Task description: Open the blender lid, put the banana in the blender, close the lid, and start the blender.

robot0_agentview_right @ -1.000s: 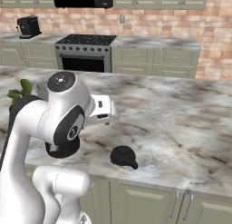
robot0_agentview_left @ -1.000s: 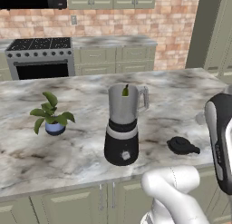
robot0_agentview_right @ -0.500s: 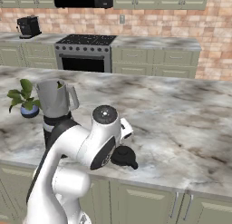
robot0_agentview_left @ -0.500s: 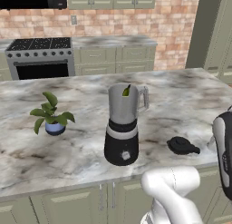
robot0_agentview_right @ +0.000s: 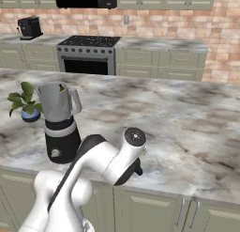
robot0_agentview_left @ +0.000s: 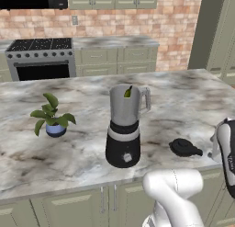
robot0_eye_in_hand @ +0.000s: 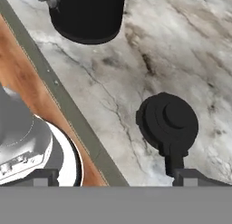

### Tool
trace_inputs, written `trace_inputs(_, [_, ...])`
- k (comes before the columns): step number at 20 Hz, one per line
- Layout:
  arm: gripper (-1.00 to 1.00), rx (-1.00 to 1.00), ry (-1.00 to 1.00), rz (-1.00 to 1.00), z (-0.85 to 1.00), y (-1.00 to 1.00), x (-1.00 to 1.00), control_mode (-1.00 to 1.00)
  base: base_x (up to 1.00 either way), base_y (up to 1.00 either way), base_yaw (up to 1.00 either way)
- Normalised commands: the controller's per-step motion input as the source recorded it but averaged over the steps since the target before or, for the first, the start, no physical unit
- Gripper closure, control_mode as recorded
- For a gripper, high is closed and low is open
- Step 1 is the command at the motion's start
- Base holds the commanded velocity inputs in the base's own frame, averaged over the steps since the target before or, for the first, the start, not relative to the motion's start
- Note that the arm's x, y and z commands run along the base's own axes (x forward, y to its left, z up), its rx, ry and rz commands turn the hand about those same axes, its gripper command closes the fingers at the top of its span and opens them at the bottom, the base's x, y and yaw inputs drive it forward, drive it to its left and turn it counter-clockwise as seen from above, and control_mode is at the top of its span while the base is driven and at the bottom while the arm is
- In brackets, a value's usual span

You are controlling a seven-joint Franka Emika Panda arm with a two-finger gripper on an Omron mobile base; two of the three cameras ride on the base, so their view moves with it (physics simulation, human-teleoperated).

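The blender [robot0_agentview_left: 123, 132] stands on the marble counter with its jar uncovered, and the banana [robot0_agentview_left: 128, 92] pokes its greenish tip above the jar rim. It shows again as the blender [robot0_agentview_right: 61, 125] with the banana [robot0_agentview_right: 61, 88] inside. The black blender lid [robot0_agentview_left: 184, 147] lies on the counter to the blender's right, knob up. In the hand view my gripper [robot0_eye_in_hand: 116, 178] hangs open above the counter's front edge, its right fingertip [robot0_eye_in_hand: 195, 177] just short of the tab of the lid [robot0_eye_in_hand: 167, 120]. Nothing is between the fingers. The blender's base [robot0_eye_in_hand: 88, 14] is at the top.
A potted plant [robot0_agentview_left: 53, 116] stands left of the blender. The counter's front edge [robot0_eye_in_hand: 63, 100] runs diagonally through the hand view, with wooden floor beyond it. A stove [robot0_agentview_left: 41, 58] and cabinets line the back wall. Bare marble stretches behind and right of the lid.
My arm has swung away from the blender, right and down toward the lid, and the blender has come clear of it in the right base view. Blender and lid have not moved; the banana has tipped slightly to the right in the jar.
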Motion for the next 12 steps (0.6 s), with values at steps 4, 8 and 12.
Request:
trace_inputs(4, [-1.0,0.2,0.0,0.01,-0.37,-0.51,0.34,-1.0,0.0,0.0,0.0])
trace_inputs(8, [-1.0,0.14,0.0,0.0,-0.23,-0.13,0.32,-1.0,0.0,0.0,0.0])
trace_inputs(12, [-1.0,0.07,0.0,0.0,-0.12,0.07,0.21,-1.0,0.0,0.0,0.0])
